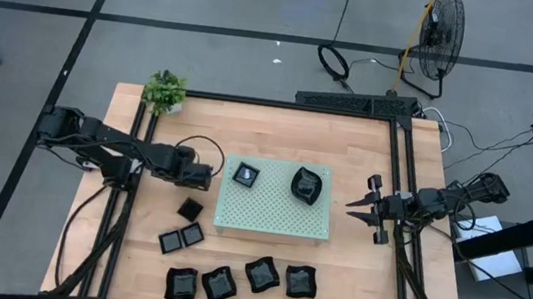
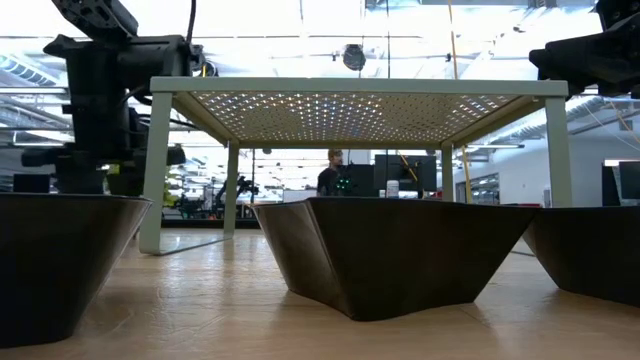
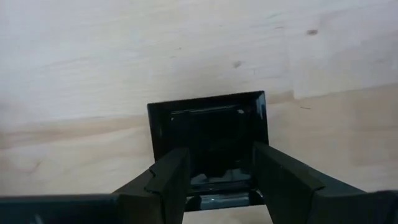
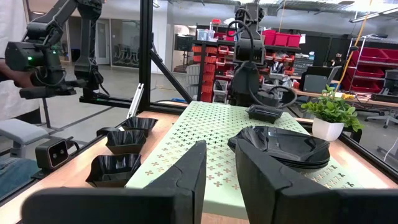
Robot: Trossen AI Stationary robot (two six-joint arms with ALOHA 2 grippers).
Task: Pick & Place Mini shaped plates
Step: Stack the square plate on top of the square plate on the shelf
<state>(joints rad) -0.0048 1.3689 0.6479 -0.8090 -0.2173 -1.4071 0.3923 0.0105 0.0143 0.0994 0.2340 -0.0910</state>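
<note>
- Left gripper (image 3: 214,177): fingers part-open, straddling a small square plate (image 3: 208,134) on bare wood, centre-left in the high view.
- Right gripper (image 1: 365,213): waited at right, part-open, empty.
- Advice: centre, close squarely on opposite rims, lift level.

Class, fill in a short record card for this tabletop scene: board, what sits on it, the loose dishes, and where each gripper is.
board: pale green perforated board, raised on legs, mid-table
on board: small square plate; stack of rounded plates
off board: small square dish and others along the near edge
left gripper: beside the board's left edge, open above a square dish
right gripper: right of the board, holding nothing visible
plant: at the table's far left corner
</note>
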